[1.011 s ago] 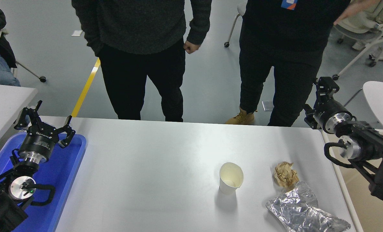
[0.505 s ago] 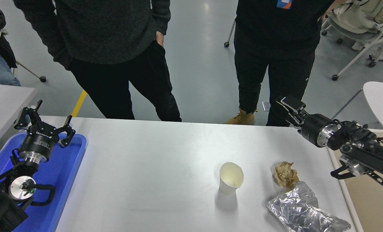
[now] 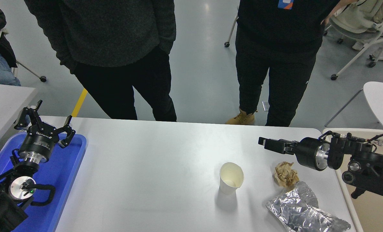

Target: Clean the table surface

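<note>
Fingers (image 3: 70,130) of the left gripper (image 3: 43,124) are spread wide, gripping nothing, as that parked arm sits at the lower left over the blue plastic tray (image 3: 71,167). On the right gripper (image 3: 265,143) the fingers point leftward and are seen edge-on, so I cannot tell whether they are apart or together; nothing is seen between them. It hangs above the table surface (image 3: 153,161), reaching in from the right edge at the far right part of the tabletop.

That white table surface fills the lower middle of the view, with the tray at its left end. On its right half stands an upright white paper cup (image 3: 231,178). To the cup's right, apart from it, lies a crumpled ball of brown paper (image 3: 286,174), just below the right gripper's wrist. A crinkled silver foil bag (image 3: 302,211) lies nearer the camera, its upper edge touching or just beside the paper ball. A beige bin (image 3: 362,209) sits off the table's right edge under the right arm.

Two people in dark clothes (image 3: 114,48) stand at the far side; one wears tan boots (image 3: 242,118)
</note>
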`<action>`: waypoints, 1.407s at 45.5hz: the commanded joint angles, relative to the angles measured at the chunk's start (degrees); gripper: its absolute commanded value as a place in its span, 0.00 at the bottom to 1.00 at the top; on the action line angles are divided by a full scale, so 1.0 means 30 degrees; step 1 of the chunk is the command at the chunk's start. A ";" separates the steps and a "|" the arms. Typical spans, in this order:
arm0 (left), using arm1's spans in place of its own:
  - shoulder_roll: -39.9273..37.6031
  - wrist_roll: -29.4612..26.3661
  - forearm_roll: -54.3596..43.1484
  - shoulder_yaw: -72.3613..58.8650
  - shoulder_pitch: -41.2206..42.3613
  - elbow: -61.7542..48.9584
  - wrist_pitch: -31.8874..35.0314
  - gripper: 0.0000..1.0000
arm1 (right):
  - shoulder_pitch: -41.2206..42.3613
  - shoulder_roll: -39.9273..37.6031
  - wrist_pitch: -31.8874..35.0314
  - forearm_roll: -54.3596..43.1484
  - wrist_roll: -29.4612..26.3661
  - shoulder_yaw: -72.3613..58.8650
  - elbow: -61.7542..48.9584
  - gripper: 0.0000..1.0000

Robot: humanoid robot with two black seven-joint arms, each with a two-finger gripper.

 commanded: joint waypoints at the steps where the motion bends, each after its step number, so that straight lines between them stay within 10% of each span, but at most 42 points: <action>1: 0.0000 -0.0020 0.0000 -0.0003 0.0005 -0.0010 0.0000 1.00 | 0.2001 0.0220 0.0082 -0.1211 -0.0124 -0.2994 0.0561 1.00; 64: 0.0000 0.0009 0.0000 -0.0003 0.0005 -0.0010 -0.0001 1.00 | 0.0683 0.5465 0.1283 0.0957 -0.1676 -0.3141 -0.2193 1.00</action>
